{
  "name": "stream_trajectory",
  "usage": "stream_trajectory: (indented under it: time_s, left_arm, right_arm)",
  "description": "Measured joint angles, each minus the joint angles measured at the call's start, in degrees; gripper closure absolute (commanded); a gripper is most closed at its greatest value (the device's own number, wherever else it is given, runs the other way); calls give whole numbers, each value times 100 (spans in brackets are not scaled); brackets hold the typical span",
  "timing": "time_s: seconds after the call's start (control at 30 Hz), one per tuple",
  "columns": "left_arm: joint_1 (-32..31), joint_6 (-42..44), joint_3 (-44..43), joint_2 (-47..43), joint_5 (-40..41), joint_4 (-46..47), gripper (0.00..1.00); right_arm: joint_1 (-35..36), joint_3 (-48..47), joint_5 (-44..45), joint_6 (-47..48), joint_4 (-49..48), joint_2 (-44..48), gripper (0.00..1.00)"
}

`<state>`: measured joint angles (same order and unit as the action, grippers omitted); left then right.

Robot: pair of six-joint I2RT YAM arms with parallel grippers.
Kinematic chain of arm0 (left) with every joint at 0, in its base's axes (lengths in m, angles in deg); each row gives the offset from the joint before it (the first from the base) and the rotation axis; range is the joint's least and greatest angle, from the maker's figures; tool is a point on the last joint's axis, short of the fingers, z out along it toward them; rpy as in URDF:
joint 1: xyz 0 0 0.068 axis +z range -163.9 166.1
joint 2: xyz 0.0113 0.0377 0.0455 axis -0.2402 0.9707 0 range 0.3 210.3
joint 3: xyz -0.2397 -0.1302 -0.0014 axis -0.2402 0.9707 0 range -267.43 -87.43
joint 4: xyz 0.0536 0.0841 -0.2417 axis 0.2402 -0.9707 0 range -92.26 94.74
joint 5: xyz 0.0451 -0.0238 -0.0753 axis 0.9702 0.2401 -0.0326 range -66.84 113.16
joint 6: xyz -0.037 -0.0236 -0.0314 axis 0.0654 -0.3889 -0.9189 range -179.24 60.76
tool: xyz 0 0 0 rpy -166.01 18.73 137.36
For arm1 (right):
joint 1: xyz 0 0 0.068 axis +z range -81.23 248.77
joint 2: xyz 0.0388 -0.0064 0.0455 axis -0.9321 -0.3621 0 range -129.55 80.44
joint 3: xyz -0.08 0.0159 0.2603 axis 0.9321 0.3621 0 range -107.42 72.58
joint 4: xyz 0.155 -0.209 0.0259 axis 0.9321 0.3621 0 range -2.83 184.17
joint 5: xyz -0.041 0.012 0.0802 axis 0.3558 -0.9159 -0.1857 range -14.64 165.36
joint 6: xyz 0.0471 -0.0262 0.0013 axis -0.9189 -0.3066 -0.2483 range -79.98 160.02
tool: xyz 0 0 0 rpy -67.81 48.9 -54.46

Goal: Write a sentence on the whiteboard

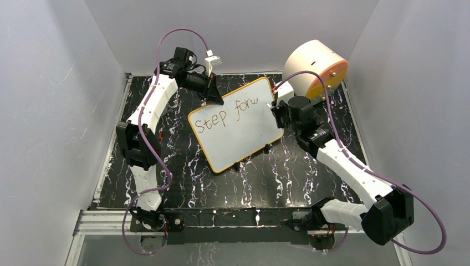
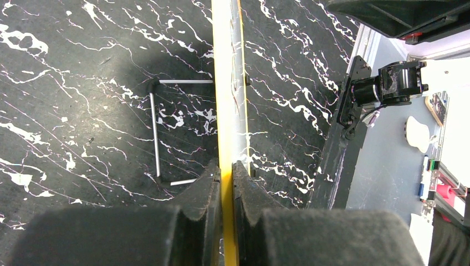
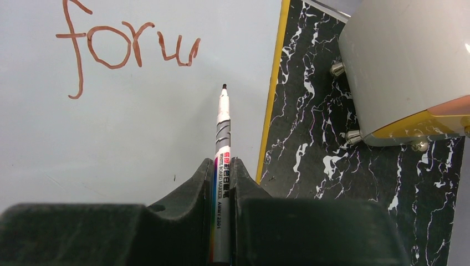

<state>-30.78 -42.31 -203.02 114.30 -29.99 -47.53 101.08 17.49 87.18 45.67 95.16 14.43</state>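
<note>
Top: whiteboard (image 1: 238, 136) sitting mid-table, sentence (image 1: 230, 115) reading only "Step forw"; your right gripper (image 1: 275, 111) masking its right edge. Left wrist: left gripper (image 2: 226, 180) pinching yellow frame, board showing edge-on. Right wrist: jaws clamping marker (image 3: 222, 166), tip-to-board contact unclear.

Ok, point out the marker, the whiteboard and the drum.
marker (image 3: 223, 119), right wrist view, grey barrel below tip.
whiteboard (image 1: 239, 144), top external view, bare white face.
drum (image 1: 311, 62), top external view, peach round face.

Count: 1 whiteboard (image 1: 238, 138), 1 marker (image 3: 223, 119), 1 round drum (image 1: 313, 69). 2 arms, 2 grippers: left gripper (image 2: 226, 177), right gripper (image 3: 223, 166). The sentence (image 1: 228, 117): 1 line, 1 whole word, 1 partial. 2 black clip feet (image 1: 266, 148) visible.
</note>
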Motion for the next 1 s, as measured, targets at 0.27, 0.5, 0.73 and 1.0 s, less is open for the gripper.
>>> stream_trajectory:
  time_s: [0.27,0.5,0.73,1.0]
  left_arm:
    - [-9,0,0,0,13,7,100]
    - [-11,0,0,0,17,11,100]
    - [-11,0,0,0,20,15,100]
    - [-15,2,0,0,22,20,100]
  right_arm:
    - [0,-181,-22,114,-284,-195,100]
    - [0,-269,-94,214,-380,-302,100]
    - [0,-330,-192,251,-398,-533,100]
    - [0,-334,-256,291,-518,-573,100]
